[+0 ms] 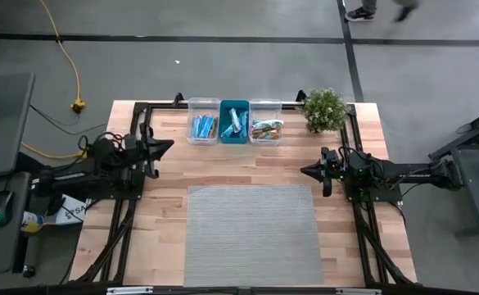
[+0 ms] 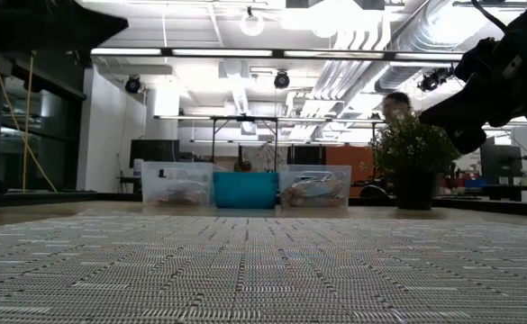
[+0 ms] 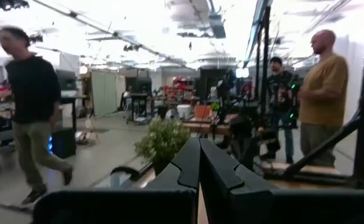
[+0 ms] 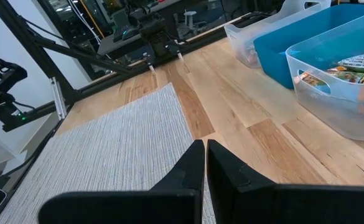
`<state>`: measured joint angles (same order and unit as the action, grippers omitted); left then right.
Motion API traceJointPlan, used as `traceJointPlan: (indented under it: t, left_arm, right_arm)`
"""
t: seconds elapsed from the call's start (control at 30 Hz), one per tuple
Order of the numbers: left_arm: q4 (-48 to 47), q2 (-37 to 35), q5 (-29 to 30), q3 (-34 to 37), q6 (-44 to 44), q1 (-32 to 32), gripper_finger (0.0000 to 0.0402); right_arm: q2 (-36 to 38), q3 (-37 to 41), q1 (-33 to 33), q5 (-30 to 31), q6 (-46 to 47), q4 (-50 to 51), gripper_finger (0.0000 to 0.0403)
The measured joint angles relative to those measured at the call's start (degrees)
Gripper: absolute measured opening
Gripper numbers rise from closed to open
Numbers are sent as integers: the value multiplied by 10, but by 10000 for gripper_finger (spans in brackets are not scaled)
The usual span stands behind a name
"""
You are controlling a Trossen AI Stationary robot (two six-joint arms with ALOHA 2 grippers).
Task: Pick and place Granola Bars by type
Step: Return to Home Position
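Granola Bars (image 1: 204, 128) in bins (image 1: 234, 102), print unreadable, left gripper (image 1: 171, 145) and right gripper (image 1: 304, 171) closed

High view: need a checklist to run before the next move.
1. No bars on the grey mat: ok.
2. Blue bars in left clear bin, pale bars in teal bin, tan-green bars in right clear bin: ok.
3. Left gripper shut, empty: ok.
4. Right gripper shut, empty: ok.
5. Right gripper apart from potted plant: ok.
6. Stray types within bins: cannot tell.
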<state>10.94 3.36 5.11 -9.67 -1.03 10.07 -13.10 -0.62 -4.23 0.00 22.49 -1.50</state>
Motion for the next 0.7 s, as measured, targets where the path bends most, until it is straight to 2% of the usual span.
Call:
traceJointPlan:
  t: [0.1,0.27,0.57,0.7]
  left_arm:
    - [6,0,2,19,0,0,0]
    - [67,0,8,52,2,-8,0]
    - [69,0,83,78,-39,-81,0]
    - [51,0,90,81,-69,-112,0]
  right_arm:
    - [0,0,0,0,0,0,0]
    - [0,0,0,0,0,0,0]
    - [0,0,0,0,0,0,0]
    - [0,0,0,0,0,0,0]
